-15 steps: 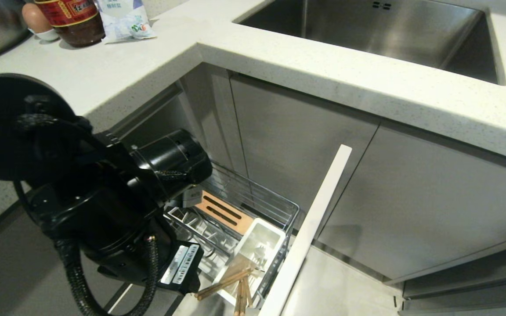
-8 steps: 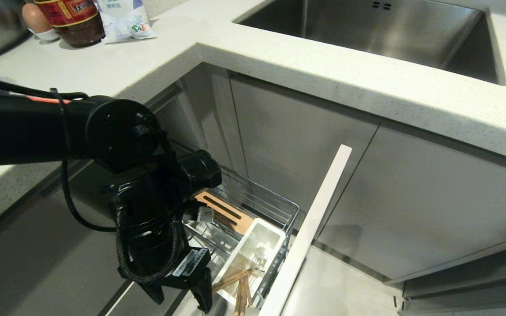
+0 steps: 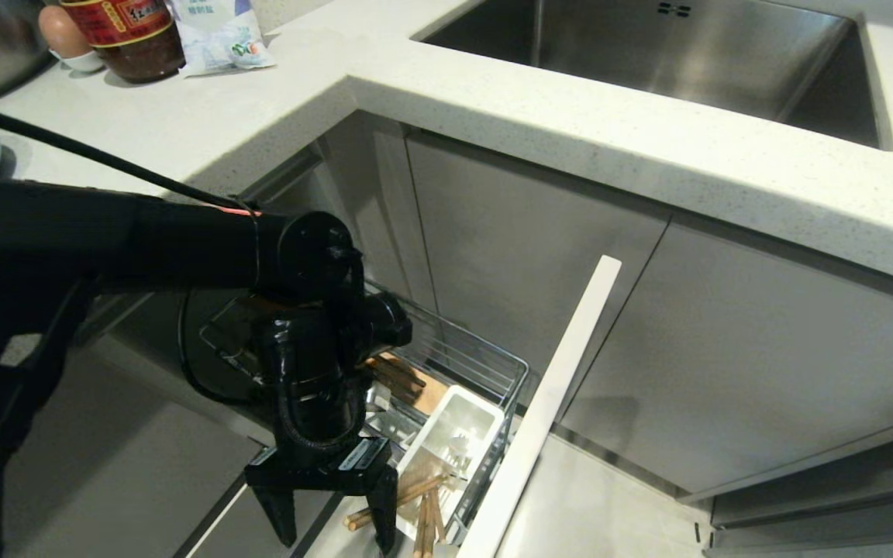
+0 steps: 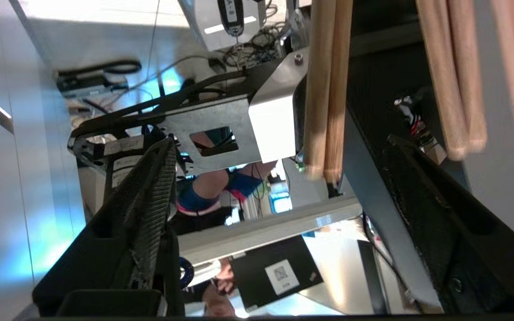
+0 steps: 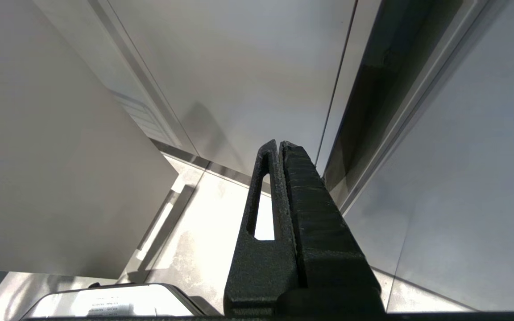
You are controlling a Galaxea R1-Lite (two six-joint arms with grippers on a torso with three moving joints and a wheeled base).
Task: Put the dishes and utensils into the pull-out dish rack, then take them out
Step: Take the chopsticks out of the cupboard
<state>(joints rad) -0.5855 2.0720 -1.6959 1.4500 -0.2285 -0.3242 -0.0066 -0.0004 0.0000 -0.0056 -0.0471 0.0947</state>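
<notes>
Wooden chopsticks [image 3: 396, 504] now sit in the caddy [image 3: 454, 434]; my left gripper [image 3: 334, 515], at seven o'clock of it, has spread wide and empty. Right gripper [image 5: 283, 154] parked, pressed closed.

At the lower centre of the head view, the left gripper [image 3: 334, 523] spreads its 2 fingers wide beside the white caddy [image 3: 454, 442], where chopsticks [image 3: 396, 500] jut out. The white front panel [image 3: 547, 403] walls the rack's right; tabletop [image 3: 570, 108] overhangs above.
</notes>
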